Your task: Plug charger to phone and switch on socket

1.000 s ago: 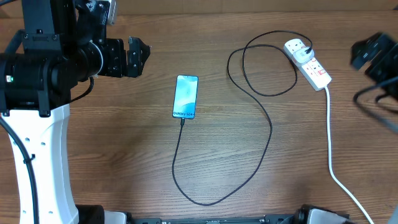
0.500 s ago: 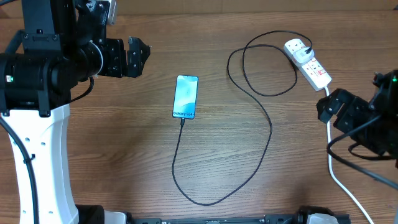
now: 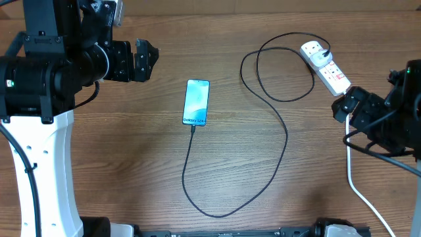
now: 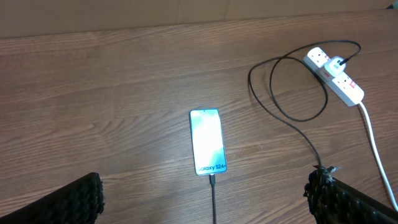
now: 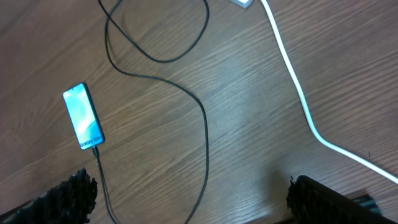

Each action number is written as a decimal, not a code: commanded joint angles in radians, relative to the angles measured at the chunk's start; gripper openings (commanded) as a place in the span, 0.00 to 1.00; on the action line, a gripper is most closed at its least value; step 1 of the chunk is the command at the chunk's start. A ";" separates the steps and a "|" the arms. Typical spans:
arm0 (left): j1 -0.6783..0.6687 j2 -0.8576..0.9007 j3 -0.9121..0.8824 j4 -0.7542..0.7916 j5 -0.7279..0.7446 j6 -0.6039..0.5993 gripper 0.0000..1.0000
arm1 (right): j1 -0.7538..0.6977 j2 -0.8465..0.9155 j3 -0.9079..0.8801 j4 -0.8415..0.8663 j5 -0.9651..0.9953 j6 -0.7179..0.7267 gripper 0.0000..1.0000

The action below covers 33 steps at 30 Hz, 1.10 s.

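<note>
The phone (image 3: 197, 102) lies flat mid-table, screen lit blue, "Galaxy S24" at its near end. It also shows in the left wrist view (image 4: 208, 142) and right wrist view (image 5: 83, 116). The black charger cable (image 3: 284, 141) is plugged into the phone's near end, loops across the table and ends at a white plug in the socket (image 3: 325, 67), a white power strip at the far right. My left gripper (image 3: 146, 60) is open, raised at the far left, well away from the phone. My right gripper (image 3: 348, 104) is open, raised just in front of the socket.
The socket's thick white cord (image 3: 352, 178) runs toward the front right edge under my right arm; it also shows in the right wrist view (image 5: 298, 93). The left arm's white base (image 3: 39, 178) stands at the left edge.
My right arm has come in from the far right edge to just in front of the socket, then shifted slightly back. The left arm, phone and cable have not moved.
</note>
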 commanded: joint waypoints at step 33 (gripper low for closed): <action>-0.007 0.002 0.002 0.003 -0.006 -0.006 1.00 | 0.230 -0.935 -1.315 1.250 0.009 -0.103 1.00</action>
